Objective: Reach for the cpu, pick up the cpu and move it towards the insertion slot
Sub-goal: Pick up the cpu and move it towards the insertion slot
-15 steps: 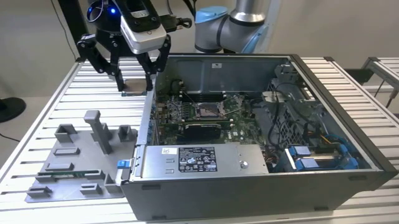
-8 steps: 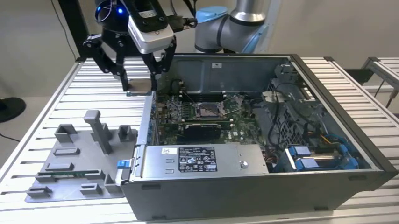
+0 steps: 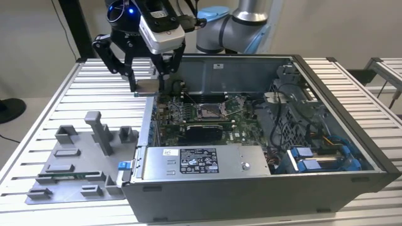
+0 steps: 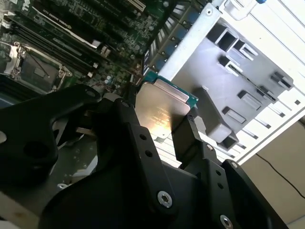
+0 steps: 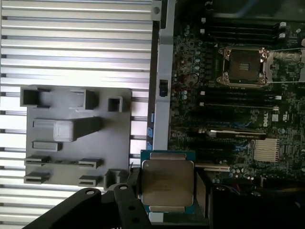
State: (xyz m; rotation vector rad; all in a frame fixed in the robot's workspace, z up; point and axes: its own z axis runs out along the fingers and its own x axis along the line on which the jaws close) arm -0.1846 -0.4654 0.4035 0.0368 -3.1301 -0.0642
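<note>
Right now, going from the exterior view's left to its right: grey plastic tray [image 3: 69, 174] w/ upright posts and rectangular recesses lies on the slatted bench [image 3: 75, 101], just beside the open computer case [image 3: 351, 155], touching or nearly touching its side wall. A thin green stick sits in one recess near the tray's front edge.

Above the tray's far end, approx over the case's side wall, hangs the gripper [image 3: 147, 87] w/ its black linkage arms, white camera block on top, blue light lit. Jaws pinching the cpu [image 3: 146, 87], held off the bench, flat, silvery top up. Both wrist views confirm: cpu [image 5: 167, 181] sits between the black fingers [image 5: 128, 191], one each side on opposite edges, green rim showing round the metal lid; in the second wrist view the cpu [image 4: 159, 107] shows a bright glare on its lid, w/ tray and white slats behind it.

Further right, inside the case, the motherboard w/ the insertion slot [image 3: 210, 111]: square silver frame, dark centre. Cpu is well apart from it, not over it. In the first wrist view the slot [image 5: 242, 66] lies past the case wall, beyond the memory slots. Black block sits just in front of the slot, grey power supply [image 3: 204, 162] w/ label at the case's front, blue-tabbed drive bays [image 3: 320, 160] at far right
</note>
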